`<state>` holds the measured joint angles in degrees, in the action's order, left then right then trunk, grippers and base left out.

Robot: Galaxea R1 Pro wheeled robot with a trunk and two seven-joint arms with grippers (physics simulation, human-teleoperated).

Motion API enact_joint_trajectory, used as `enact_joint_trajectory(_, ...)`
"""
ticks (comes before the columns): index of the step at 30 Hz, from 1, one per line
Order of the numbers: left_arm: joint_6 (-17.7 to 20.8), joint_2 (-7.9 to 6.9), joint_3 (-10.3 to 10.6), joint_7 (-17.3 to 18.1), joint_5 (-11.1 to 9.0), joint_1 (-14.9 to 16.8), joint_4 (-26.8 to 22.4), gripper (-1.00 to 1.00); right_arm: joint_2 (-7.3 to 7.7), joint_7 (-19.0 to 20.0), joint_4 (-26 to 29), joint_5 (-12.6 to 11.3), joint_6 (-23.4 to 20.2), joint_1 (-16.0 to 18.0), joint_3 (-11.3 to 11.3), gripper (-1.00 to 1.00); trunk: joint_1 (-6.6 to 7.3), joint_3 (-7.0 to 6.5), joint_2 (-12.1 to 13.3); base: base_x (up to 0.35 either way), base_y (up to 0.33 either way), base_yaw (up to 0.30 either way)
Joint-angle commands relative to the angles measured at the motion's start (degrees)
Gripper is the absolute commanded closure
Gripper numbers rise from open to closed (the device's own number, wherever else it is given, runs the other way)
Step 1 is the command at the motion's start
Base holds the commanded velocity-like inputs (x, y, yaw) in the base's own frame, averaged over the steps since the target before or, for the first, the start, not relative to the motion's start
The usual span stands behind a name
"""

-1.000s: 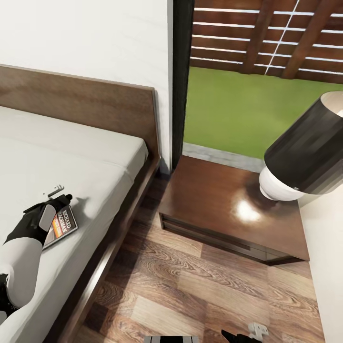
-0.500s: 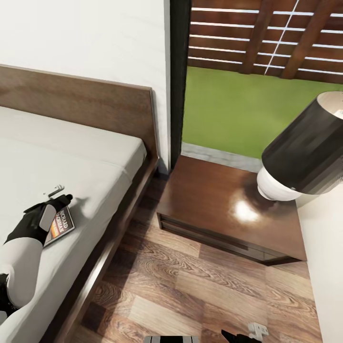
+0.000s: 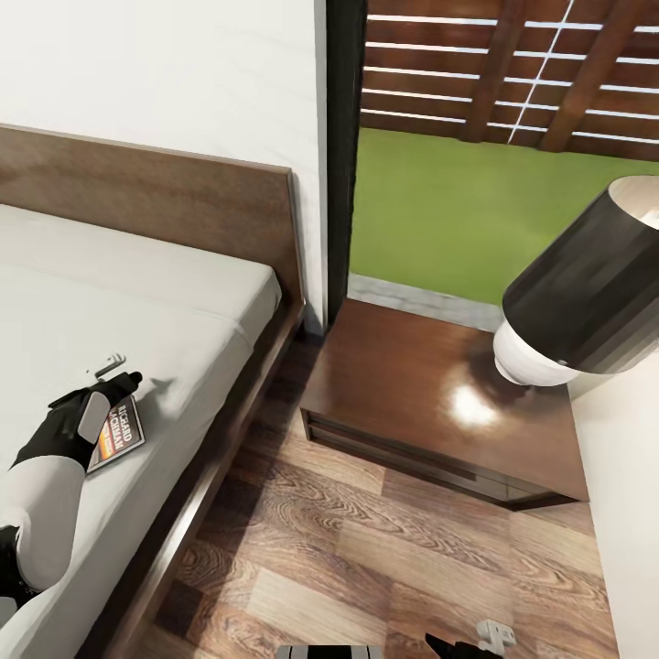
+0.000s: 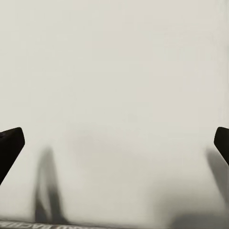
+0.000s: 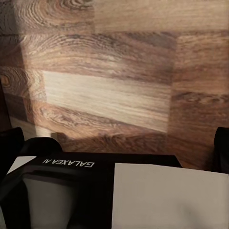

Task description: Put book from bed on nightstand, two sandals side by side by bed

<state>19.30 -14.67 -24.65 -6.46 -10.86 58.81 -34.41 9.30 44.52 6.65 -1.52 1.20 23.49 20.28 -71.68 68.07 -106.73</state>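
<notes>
The book (image 3: 119, 436) lies flat on the off-white mattress of the bed (image 3: 165, 302), near the bed's right side. Its white lettering and orange band show beside my left wrist. My left gripper (image 3: 122, 371) hangs open just over the book's far end. In the left wrist view the gripper (image 4: 114, 143) has its dark fingertips (image 4: 10, 147) spread wide over bare mattress, with a strip of the book's lettering (image 4: 28, 224) at the frame edge. The nightstand (image 3: 430, 403) stands right of the bed. My right gripper (image 3: 467, 646) is low over the floor, open. The sandals are out of view.
A dark-shaded lamp with a white base (image 3: 586, 284) stands on the nightstand's right rear part. A strip of wood-plank floor (image 3: 348, 549) runs between bed frame and nightstand. A black-framed window (image 3: 346, 156) is behind. My own base (image 5: 95, 191) shows in the right wrist view.
My left hand has shifted slightly and now covers more of the book's cover. The head view moved a little. The right arm has not moved.
</notes>
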Motion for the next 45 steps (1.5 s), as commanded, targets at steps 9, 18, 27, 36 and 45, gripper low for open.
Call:
enact_joint_trajectory(9, 0.5, 0.07, 0.0, -0.4, -1.3, 0.0, 3.7, -1.00, 0.02, 0.2, -0.1, -0.1, 0.1, 0.0, -0.1, -1.00, 0.00, 0.04, 0.0, 0.000, 0.000, 0.000)
enact_joint_trajectory(18, 0.5, 0.08, 0.0, -0.4, -1.3, 0.0, 3.7, -1.00, 0.02, 0.2, -0.1, -0.1, 0.1, 0.0, -0.1, -1.00, 0.00, 0.04, 0.0, 0.000, 0.000, 0.000)
enact_joint_trajectory(27, 0.4, 0.16, 0.0, -0.4, -1.3, 0.0, 3.7, -1.00, 0.02, 0.2, -0.1, -0.1, 0.1, 0.0, -0.1, -1.00, 0.00, 0.04, 0.0, -0.089, 0.000, 0.000)
enact_joint_trajectory(36, 0.4, 0.16, 0.0, -0.4, -1.3, 0.0, 3.7, -1.00, 0.02, 0.2, -0.1, -0.1, 0.1, 0.0, -0.1, -1.00, 0.00, 0.04, 0.0, -0.003, 0.000, 0.000)
enact_joint_trajectory(45, 0.4, 0.16, 0.0, -0.4, -1.3, 0.0, 3.7, -1.00, 0.02, 0.2, -0.1, -0.1, 0.1, 0.1, -0.1, -1.00, 0.00, 0.04, 0.0, 0.000, 0.000, 0.000)
